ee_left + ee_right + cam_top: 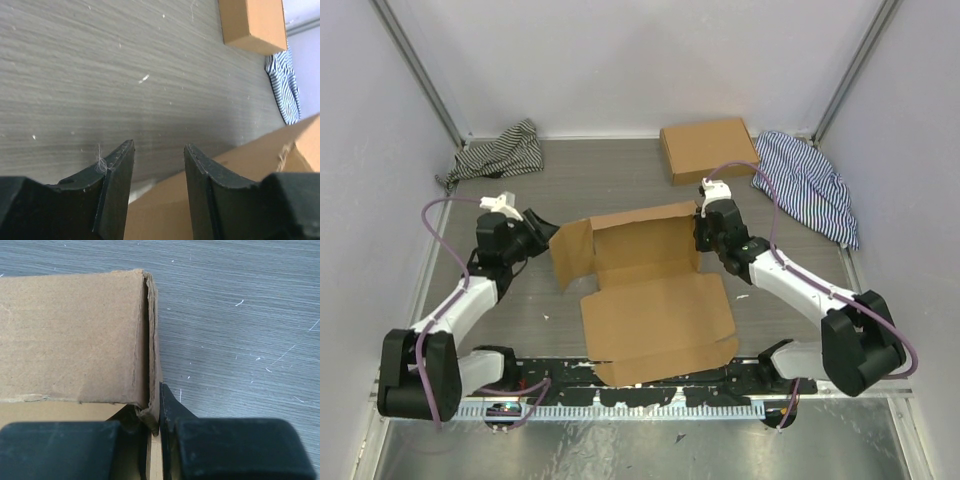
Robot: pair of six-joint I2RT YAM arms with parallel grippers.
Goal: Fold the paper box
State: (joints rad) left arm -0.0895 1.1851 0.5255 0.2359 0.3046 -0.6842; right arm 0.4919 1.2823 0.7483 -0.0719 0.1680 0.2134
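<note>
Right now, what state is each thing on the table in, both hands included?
paper box: partly folded, some walls raised, near panel flat.
left hand: open, by the box's left flap, holding nothing.
right hand: shut on the box's right corner wall.
second box: closed, lying flat.
left cloth: crumpled.
right cloth: crumpled.

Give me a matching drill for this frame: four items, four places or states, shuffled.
Items:
1 paper box
2 closed flat box
3 left gripper
4 right gripper

Places or states:
A at the back, beside the blue-striped cloth
B open, at the paper box's raised left flap
C shut on the paper box's right wall
D in the middle, partly folded

Pairs: 1-D, 2-A, 3-B, 4-C
</note>
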